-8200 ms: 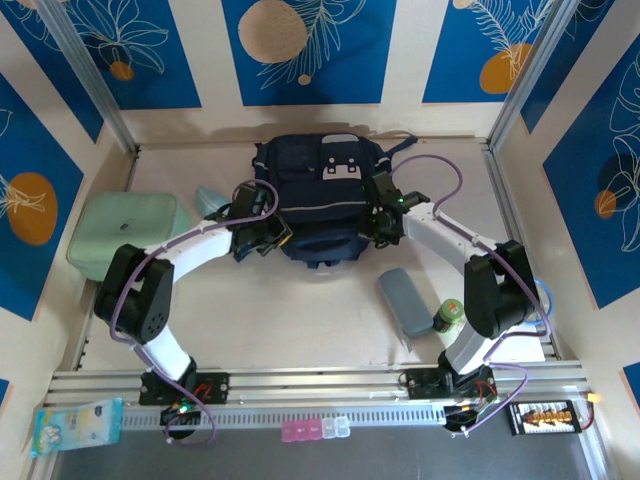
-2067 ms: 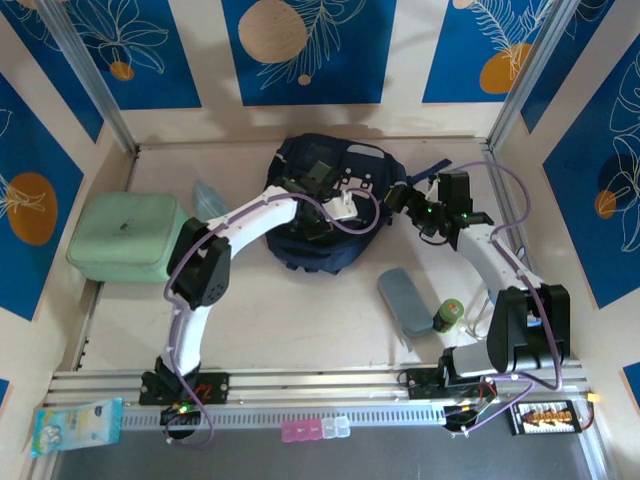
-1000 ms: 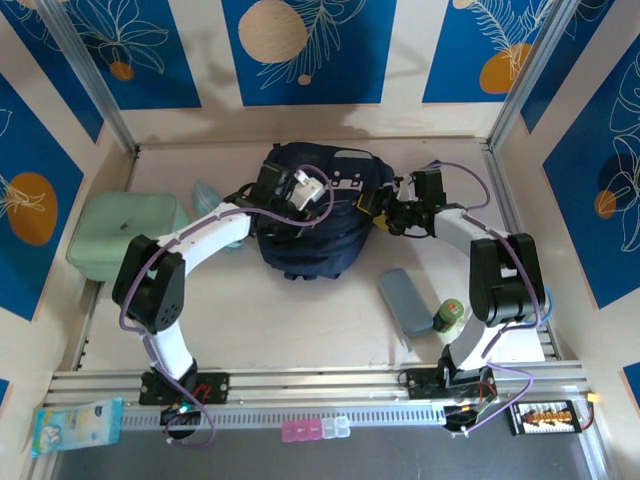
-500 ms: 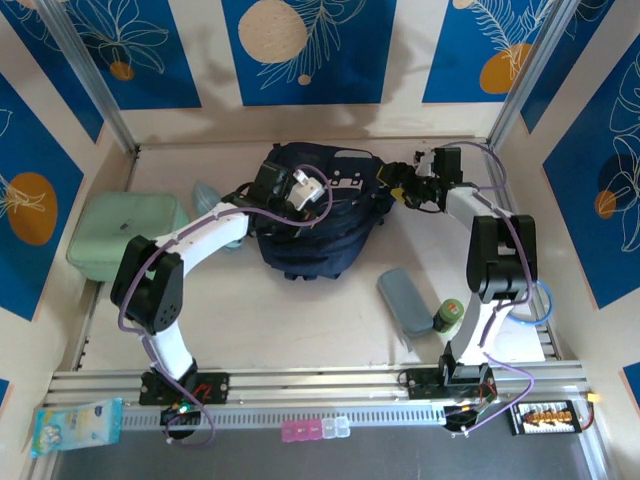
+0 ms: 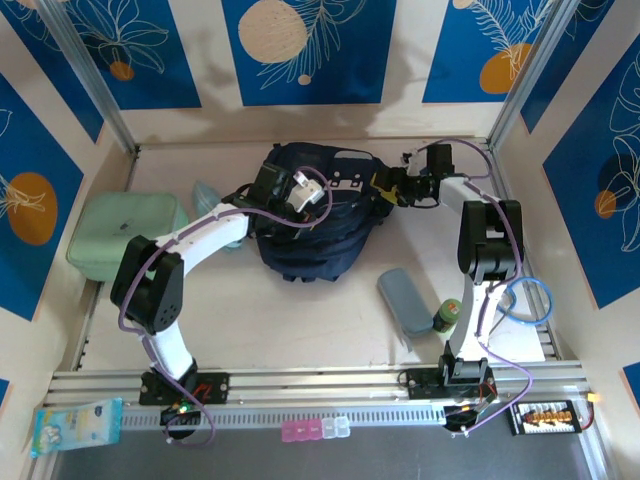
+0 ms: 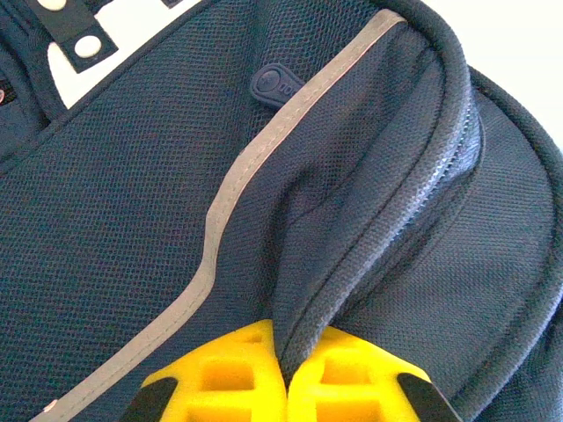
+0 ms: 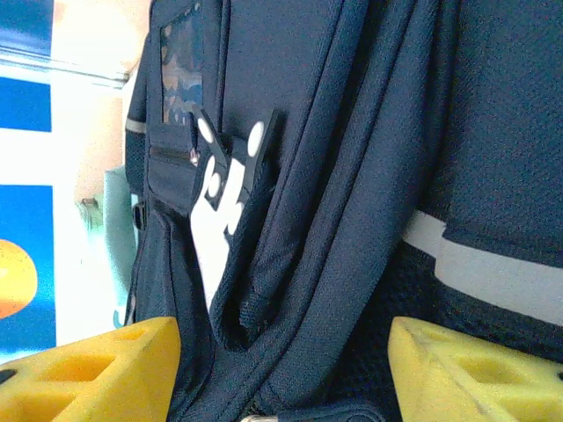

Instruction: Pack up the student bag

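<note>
Pale tabletop (image 5: 300,330), walled by beige panels with blue leaf prints. The bag (image 5: 305,240), dark navy, lies at the far centre of the table, its front pocket with white tag patches turned upward.

My left gripper (image 6: 283,356) sits on the bag's upper left part. Seen from the left wrist, its yellow jaws are clenched together on a raised fold of the zip seam, the fabric pinched between them. A grey trim line (image 6: 230,207) runs just beside the fold.

My right gripper (image 7: 281,347) is at the bag's upper right edge. Seen from the right wrist, its yellow jaws stand wide apart, released, with the bag's folds and a grey band between them. Whether either jaw touches the fabric I cannot tell.

A mint case (image 5: 125,235) lies left of the bag, near the table's left edge. A grey pouch (image 5: 403,300) lies apart from the bag on the near right, with a green-capped jar (image 5: 449,316) just beside it.
</note>
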You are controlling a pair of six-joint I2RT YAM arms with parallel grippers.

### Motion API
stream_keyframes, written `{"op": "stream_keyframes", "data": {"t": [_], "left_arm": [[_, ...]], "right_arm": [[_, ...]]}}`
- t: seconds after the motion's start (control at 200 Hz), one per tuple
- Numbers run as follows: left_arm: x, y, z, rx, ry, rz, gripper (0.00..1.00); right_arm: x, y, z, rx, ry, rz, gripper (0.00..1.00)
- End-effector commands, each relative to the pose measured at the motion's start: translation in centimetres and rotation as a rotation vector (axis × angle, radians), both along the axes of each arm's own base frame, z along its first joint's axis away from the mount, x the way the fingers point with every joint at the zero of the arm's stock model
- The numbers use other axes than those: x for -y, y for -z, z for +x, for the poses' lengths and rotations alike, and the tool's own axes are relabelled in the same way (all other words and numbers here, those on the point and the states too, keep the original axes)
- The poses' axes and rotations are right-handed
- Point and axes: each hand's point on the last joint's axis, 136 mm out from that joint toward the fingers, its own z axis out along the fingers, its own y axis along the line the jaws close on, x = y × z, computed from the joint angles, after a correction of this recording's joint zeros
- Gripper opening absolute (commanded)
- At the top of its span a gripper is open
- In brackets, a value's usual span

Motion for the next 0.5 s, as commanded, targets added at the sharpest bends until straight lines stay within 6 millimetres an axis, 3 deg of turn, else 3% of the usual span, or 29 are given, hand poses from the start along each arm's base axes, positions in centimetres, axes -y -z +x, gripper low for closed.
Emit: {"op": "stream_keyframes", "data": {"t": [0.0,0.185,0.495], "left_arm": [[0.2,-3.0,0.1,0.047,0.015,-0.067,0.00],[-0.2,-2.5,0.6,0.046,-0.012,-0.033,0.00],[-0.2,-2.4,0.8,0.038,-0.016,-0.025,0.00]], "right_arm": [[-1.5,0.6,-2.5,-0.054,-0.079,0.040,0.63],[-1.8,-0.1,-4.4,-0.059,-0.098,0.066,0.56],[-2.0,-0.8,-5.6,-0.040,-0.094,0.059,0.40]]}}
